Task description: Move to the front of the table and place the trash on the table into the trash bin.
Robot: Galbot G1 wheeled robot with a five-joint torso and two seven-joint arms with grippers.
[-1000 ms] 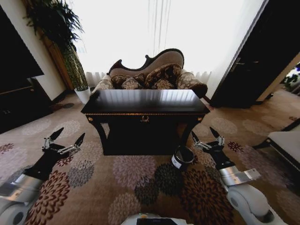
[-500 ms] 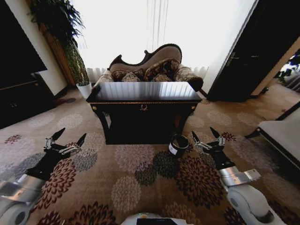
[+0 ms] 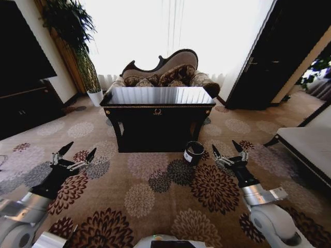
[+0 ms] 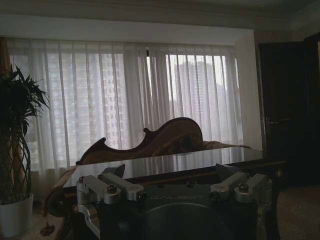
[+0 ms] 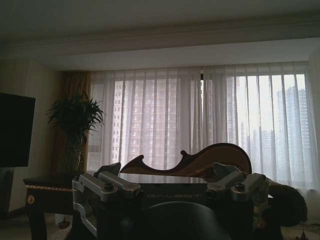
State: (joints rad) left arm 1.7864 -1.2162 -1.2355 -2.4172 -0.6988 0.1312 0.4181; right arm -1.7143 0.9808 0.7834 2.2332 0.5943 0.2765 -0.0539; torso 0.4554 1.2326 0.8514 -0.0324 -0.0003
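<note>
Left gripper [image 3: 74,153] spread well above carpet, right gripper [image 3: 228,151] likewise

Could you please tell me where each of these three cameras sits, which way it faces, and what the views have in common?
Head view: high on the robot, looking forward and down over the carpet at the table and trash bin; left gripper and right gripper both open, held above table height.
Left wrist view: above table height, facing the table, sofa and curtains; its own gripper base in the foreground.
Right wrist view: above table height, facing the table and plant; its own gripper base in the foreground.
Shared: table, sofa, curtained window.
</note>
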